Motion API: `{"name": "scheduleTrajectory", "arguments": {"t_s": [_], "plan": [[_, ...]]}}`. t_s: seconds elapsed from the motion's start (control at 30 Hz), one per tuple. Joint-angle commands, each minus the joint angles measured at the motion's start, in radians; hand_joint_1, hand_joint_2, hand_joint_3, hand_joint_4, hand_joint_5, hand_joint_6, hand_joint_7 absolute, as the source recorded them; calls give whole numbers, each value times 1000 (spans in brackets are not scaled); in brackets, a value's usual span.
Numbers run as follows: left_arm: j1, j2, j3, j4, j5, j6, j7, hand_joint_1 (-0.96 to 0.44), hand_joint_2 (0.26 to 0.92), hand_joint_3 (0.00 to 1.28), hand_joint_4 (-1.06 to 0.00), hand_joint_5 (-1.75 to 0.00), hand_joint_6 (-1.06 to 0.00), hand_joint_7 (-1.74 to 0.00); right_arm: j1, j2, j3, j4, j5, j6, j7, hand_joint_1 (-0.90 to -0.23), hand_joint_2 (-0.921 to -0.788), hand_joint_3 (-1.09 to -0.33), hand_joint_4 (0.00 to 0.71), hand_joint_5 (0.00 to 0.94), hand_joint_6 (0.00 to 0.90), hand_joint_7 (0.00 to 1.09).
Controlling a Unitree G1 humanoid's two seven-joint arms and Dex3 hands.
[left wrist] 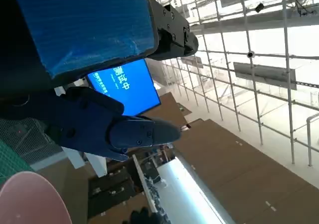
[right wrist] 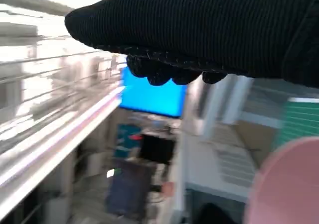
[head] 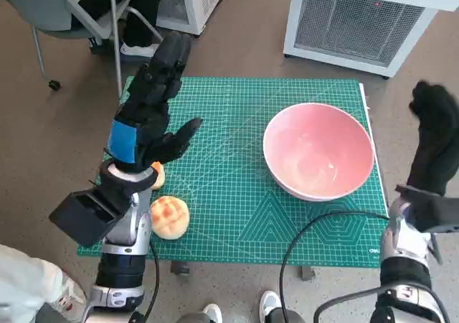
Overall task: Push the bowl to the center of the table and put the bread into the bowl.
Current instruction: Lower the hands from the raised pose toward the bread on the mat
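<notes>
Pink bowl [head: 319,151] upright on green cutting mat [head: 237,194], near mat's right edge, nothing inside; rim also shows in both wrist views. Bread roll [head: 169,216] on mat near front-left corner, just beside left forearm. Second small orange-brown item [head: 158,174] behind roll, mostly hidden by wrist; cannot tell what. Left hand [head: 152,108] raised over mat's left part, fingers spread and extended, holding nothing. Right hand [head: 436,140] beyond mat's right edge, apart from bowl; holds nothing, finger posture cannot tell.
</notes>
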Motion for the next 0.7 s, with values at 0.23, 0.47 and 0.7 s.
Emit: {"name": "scheduleTrajectory", "arguments": {"t_s": [0.23,0.47,0.7], "plan": [[12,23,13,-20,2,10,6,-446,921,277,-237,-2,-358,-11,-27,47,29,135,-10,110,-32,-501,-921,-1066,168,55,-1,472],[11,30,12,-25,15,5,18,-445,921,278,-235,0,-358,-10,-72,54,24,254,9,246,26,-527,-921,-986,195,40,16,480],[17,40,14,-32,22,1,24,-448,921,278,-232,0,-358,-9,-108,86,24,281,8,331,55,-537,-921,-946,207,21,37,447]]}}
